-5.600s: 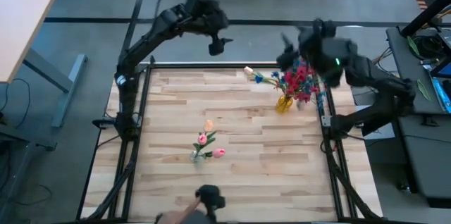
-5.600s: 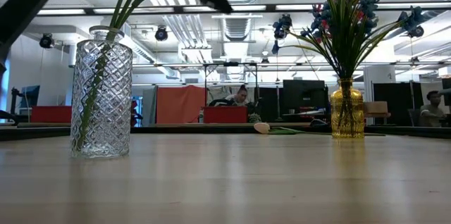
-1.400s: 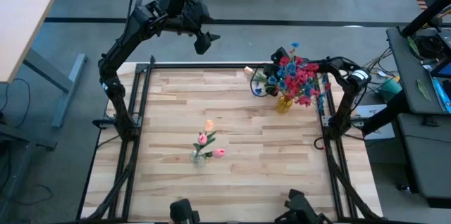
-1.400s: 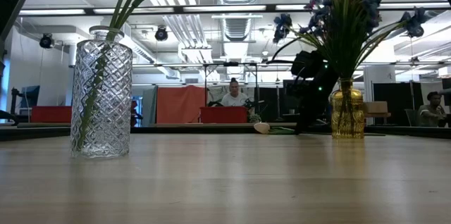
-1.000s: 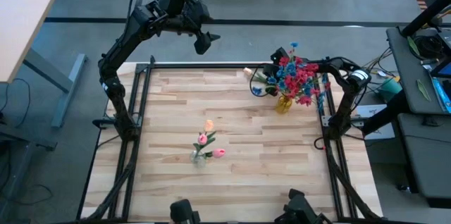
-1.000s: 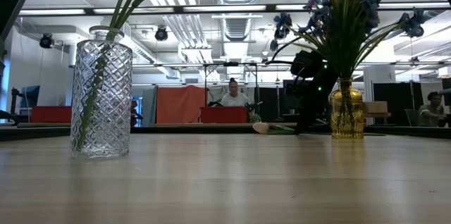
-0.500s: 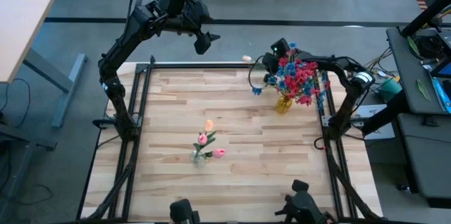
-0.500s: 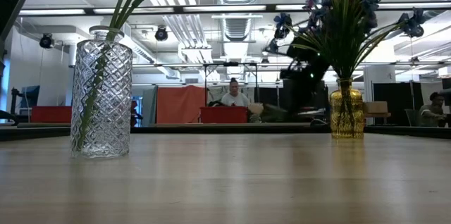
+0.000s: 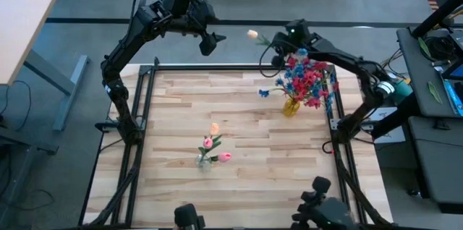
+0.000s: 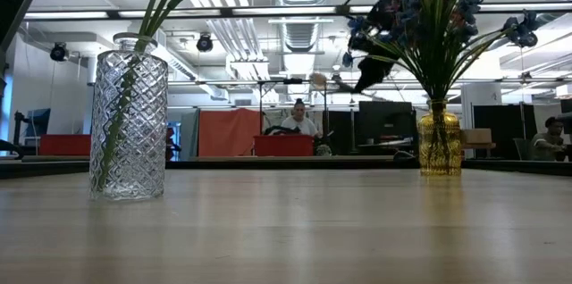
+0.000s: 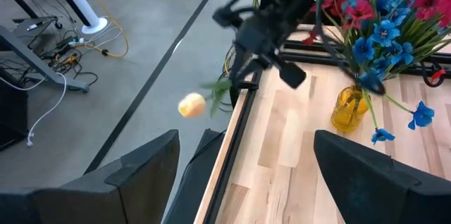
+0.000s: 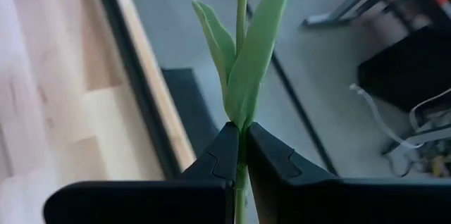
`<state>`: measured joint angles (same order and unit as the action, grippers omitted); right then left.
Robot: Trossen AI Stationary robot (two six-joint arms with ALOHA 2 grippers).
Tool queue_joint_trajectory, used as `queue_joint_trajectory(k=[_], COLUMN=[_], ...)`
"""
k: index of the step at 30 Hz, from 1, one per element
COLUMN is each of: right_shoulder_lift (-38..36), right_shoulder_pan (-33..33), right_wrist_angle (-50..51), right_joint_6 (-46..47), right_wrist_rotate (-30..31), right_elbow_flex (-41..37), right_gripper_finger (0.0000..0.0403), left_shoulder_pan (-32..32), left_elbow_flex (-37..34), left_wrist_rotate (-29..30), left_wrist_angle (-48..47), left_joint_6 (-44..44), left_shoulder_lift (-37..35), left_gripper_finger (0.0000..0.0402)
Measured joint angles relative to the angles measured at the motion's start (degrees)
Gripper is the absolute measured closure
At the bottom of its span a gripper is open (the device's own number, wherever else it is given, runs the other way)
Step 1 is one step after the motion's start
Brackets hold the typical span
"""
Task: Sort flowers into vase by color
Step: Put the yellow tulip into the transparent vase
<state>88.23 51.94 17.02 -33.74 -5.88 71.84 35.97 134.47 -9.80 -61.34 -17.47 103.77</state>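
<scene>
My right gripper hangs above the table's far edge, shut on a cream tulip whose bud sticks out toward the left; the bud also shows in the left wrist view. Just beside it, a yellow vase stands on its base and holds red and blue flowers. A clear glass vase nearer the table's middle holds pink and peach tulips. My left gripper waits open, high beyond the far edge. My right gripper pinches the tulip's thin green stem between its two fingertips, just below the leaves. The stem runs on forward past the fingers, roughly along them. The flower is lifted clear of the table, its bud out beyond the far edge.
The clear vase and the yellow vase stand well apart, with bare wood between them. A black frame runs round the table. People sit at desks in the room behind.
My right gripper has shut on the stem of the cream tulip that lay at the table's far edge beside the yellow vase. It has risen and tipped up with it, drifting past the far edge. The tulip is now lifted clear.
</scene>
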Motion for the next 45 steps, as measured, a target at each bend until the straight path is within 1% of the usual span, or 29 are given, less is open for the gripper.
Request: queue_joint_trajectory(k=[6,11,14,15,17,22,26,29,32,34,36,39,42,45], right_shoulder_lift=[-3.7,-8.3,-11.7,-12.7,-14.9,-18.9,-19.7,-19.5,-19.4,-19.5,-19.5,-19.6,-20.0,-20.5], right_shoulder_pan=[1.1,1.2,0.6,0.1,-1.2,-6.6,-12.7,-17.3,-22.0,-25.3,-28.3,-32.9,-37.1,-41.4], right_wrist_angle=[0.1,0.0,-0.1,-0.2,-0.1,0.0,2.3,5.5,6.9,6.8,6.8,7.0,10.0,14.2], right_joint_6=[0.4,-2.2,-3.6,-4.2,-6.1,-8.3,-7.8,-8.7,-9.4,-7.4,-4.6,-0.7,4.8,11.0], right_wrist_rotate=[0.2,4.4,4.4,4.5,4.4,4.5,3.9,4.2,5.1,4.7,3.9,2.8,-2.4,-8.1], right_elbow_flex=[4.4,10.2,14.5,16.0,18.7,25.6,30.7,34.2,37.1,38.8,40.3,42.0,43.1,42.6], right_gripper_finger=[0.0387,0.0388,0.0388,0.0388,0.0388,0.0388,0.0388,0.0388,0.0388,0.0388,0.0388,0.0388,0.0388,0.0388], left_shoulder_pan=[0.0,0.0,0.0,-0.1,-0.9,-4.2,-8.2,-11.2,-14.1,-16.1,-18.6,-24.1,-31.5,-40.1], left_elbow_flex=[0.0,-0.1,-0.4,-0.4,-0.4,-0.4,-0.4,-0.4,-0.5,-0.5,-0.8,-1.9,-6.0,-15.0], left_wrist_rotate=[0.0,-0.4,-4.2,-5.5,-6.0,-3.3,-0.6,2.0,6.6,8.9,9.8,13.5,22.9,32.4], left_wrist_angle=[0.0,-0.1,-0.2,-0.2,-0.2,-2.0,-4.6,-5.5,-6.2,-6.4,-5.6,-1.9,3.9,12.2], left_joint_6=[0.0,0.5,1.3,1.7,1.7,1.3,1.2,2.1,4.2,5.8,7.2,7.9,8.3,8.3], left_shoulder_lift=[0.0,0.0,0.1,0.1,0.1,-0.5,-1.6,-1.8,-2.8,-4.1,-5.6,-7.7,-10.0,-12.7], left_gripper_finger=[0.0092,0.0092,0.0092,0.0092,0.0092,0.0092,0.0092,0.0092,0.0092,0.0092,0.0092,0.0092,0.0092,0.0092])
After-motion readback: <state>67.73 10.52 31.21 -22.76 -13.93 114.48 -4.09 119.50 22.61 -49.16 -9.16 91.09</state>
